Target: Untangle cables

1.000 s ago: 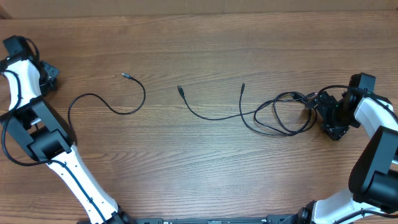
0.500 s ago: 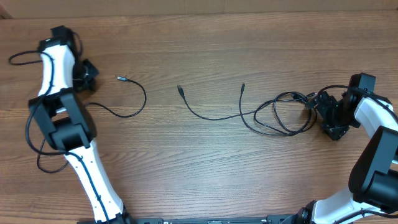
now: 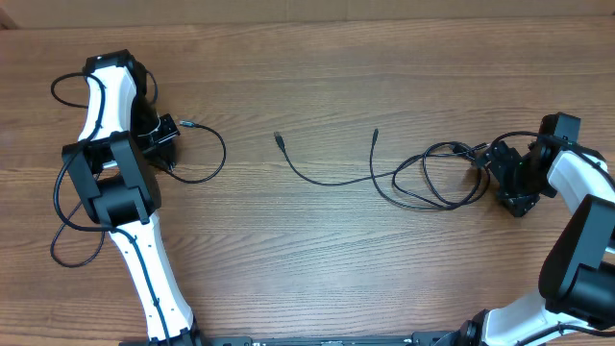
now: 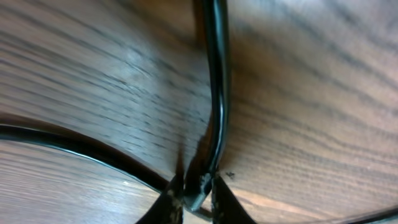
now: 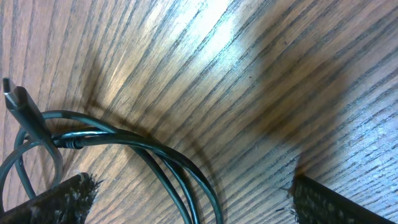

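Three cables lie on the wooden table. A single curved cable lies at the left, its plug pointing left. My left gripper sits at its lower left end. In the left wrist view the gripper is slightly open around this thin black cable, loose between the fingertips. A second strand runs across the middle into a looped tangle at the right. My right gripper stands open over the tangle's right end. Its fingers straddle several cable strands without touching them, beside a plug.
The left arm's own thicker black wire loops beside its white links. The table's far edge runs along the top. Bare wood lies between the left cable and the middle strand, and along the front.
My left arm has swung from the far left edge rightward to the left cable, whose left part now loops out to the lower left. The right arm and the tangle have not moved.
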`<state>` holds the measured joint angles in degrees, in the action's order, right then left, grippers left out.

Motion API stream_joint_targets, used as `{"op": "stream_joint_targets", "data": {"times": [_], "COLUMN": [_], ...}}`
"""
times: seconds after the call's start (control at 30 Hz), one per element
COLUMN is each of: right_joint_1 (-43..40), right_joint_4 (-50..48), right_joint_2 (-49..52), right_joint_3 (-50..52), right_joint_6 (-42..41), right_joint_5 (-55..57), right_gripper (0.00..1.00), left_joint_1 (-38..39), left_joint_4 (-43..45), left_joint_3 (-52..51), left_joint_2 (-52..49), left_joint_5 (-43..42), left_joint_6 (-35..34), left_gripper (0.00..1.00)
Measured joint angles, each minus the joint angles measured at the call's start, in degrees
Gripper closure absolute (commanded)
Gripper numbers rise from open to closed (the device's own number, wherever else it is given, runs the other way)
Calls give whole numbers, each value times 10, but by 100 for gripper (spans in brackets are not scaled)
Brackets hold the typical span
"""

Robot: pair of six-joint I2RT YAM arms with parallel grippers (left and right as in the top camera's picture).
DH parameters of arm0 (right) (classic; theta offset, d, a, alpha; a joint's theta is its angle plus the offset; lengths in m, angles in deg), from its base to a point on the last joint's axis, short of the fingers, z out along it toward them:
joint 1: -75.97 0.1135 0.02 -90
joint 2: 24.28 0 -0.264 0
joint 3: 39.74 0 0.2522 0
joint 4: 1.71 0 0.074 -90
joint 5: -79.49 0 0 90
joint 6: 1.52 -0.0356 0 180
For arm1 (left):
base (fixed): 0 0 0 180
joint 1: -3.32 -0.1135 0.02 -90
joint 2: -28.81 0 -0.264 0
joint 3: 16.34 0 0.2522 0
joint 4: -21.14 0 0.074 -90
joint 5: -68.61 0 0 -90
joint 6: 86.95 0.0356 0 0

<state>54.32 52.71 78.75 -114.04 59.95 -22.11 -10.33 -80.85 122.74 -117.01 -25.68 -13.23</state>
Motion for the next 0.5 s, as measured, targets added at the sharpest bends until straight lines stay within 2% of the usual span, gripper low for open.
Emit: {"op": "stream_joint_targets", "data": {"times": [0.07,0.13,0.3,0.5], "right_joint_1": [0,0,0,0], "right_joint_4": [0,0,0,0], "right_joint_2": [0,0,0,0], "right_joint_3": [0,0,0,0], "right_joint_6": [0,0,0,0], "right_joint_5": [0,0,0,0], "right_gripper": [0,0,0,0], "left_joint_1": [-2,-2,2,18], "left_joint_4": [-21,-30,-6,30], "left_joint_3": [20,42,89,98], "left_joint_2": [-13,-23,-35,-35], "left_joint_5": [-20,-36,-63,-69], "left_joint_6": [15,21,16,-19], "left_gripper": [70,66,60,50]}}
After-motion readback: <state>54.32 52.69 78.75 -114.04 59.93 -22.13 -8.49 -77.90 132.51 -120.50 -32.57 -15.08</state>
